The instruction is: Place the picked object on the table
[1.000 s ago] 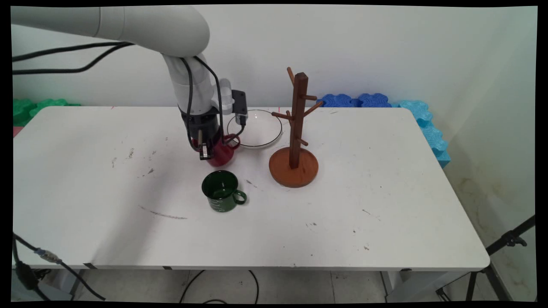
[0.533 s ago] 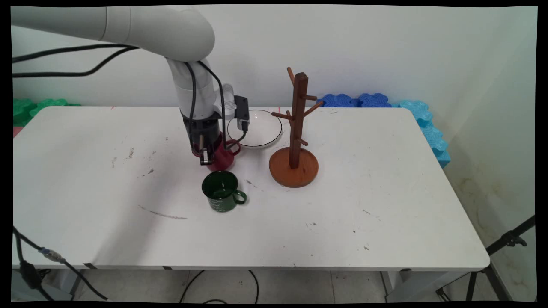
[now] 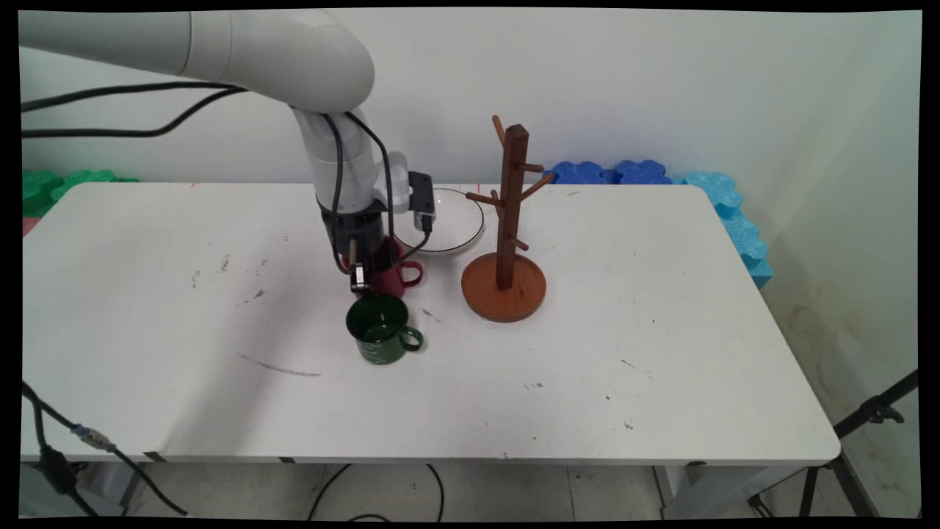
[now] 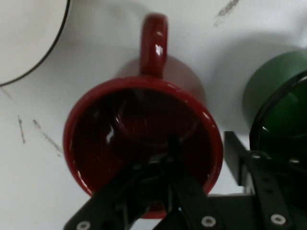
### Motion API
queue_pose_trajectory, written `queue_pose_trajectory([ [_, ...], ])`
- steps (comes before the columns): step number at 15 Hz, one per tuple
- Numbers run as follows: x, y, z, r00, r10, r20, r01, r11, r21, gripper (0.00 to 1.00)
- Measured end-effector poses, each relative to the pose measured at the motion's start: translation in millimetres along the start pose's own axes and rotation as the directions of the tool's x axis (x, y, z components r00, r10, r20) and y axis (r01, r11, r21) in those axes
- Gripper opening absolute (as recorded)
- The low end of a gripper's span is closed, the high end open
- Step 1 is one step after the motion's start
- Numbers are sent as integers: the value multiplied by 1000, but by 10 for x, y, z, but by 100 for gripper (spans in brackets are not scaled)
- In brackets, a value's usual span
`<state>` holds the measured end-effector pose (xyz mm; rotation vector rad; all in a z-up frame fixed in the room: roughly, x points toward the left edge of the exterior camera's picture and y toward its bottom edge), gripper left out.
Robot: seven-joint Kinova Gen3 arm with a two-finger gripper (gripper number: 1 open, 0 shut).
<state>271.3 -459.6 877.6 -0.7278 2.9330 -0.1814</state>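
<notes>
Red mug (image 3: pixel 400 278) (image 4: pixel 144 129) is found upright on the white table (image 3: pixel 661 330), left of centre and toward the far side, with its handle turned to the picture's right in the main view. The table is bordered at the far edge by blue foam blocks (image 3: pixel 661 173) on the right and green foam blocks (image 3: pixel 59 184) on the left. The white arm (image 3: pixel 294 59) is brought in from the upper left and bent down over the mug. A wooden mug tree (image 3: pixel 505 242) on a round base is seen standing well to the right of the mug, all pegs bare. A white bowl (image 3: pixel 448 220) (image 4: pixel 24 38) with a dark rim is placed just behind the red mug, close but apart. A green mug (image 3: pixel 380 329) (image 4: pixel 278 105) is set just in front of it, handle to the right; whether the two mugs touch cannot be told. The gripper (image 3: pixel 367 275) (image 4: pixel 204 148) is clamped on the red mug's wall, opposite the handle: in the hand view one finger is seen inside the mug and the other outside, between the two mugs.
</notes>
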Motion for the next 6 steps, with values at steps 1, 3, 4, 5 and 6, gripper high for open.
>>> queue_pose_trajectory([
  [1, 6, 5, 3, 1000, 1, -4, -1, 1000, -2, 100],
  [3, 23, 23, 14, 1000, 3, -18, -3, 1000, -8, 100],
  [4, 30, 29, 18, 1000, 5, -25, -5, 1000, -10, 100],
  [5, 41, 34, 21, 999, 7, -34, -7, 1000, -12, 100],
  [6, 48, 37, 21, 999, 8, -42, -8, 1000, -13, 100],
])
